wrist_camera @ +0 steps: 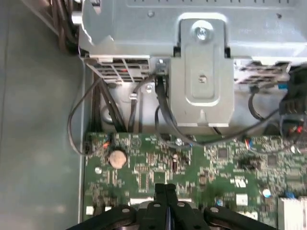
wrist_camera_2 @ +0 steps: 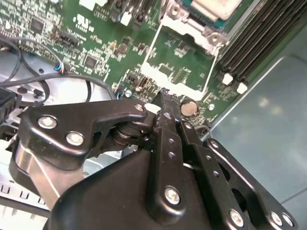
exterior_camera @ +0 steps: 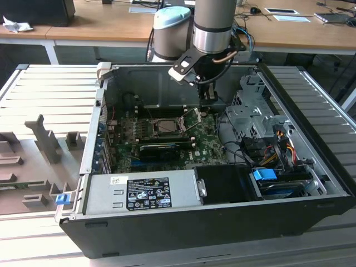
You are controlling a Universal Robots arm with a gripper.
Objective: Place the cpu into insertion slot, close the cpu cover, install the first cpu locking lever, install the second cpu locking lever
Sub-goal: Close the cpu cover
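the gripper (wrist_camera_2: 164, 98), jaws pressed together, sits at the free edge of the cpu cover (wrist_camera_2: 172, 82), which stands swung open; whether it nips that thin edge or only touches it is hard to tell. from the gripper the cover runs back to the insertion slot (exterior_camera: 153, 127), toward the exterior view's left, where the cpu (exterior_camera: 167, 127) lies seated

Silvery-grey tubular arm (exterior_camera: 214, 22) with pale blue joint cap (exterior_camera: 171, 16); near that cap, black cables (exterior_camera: 242, 38); matte black gripper (wrist_camera_2: 163, 98), links studded with silver screws (wrist_camera_2: 171, 195).
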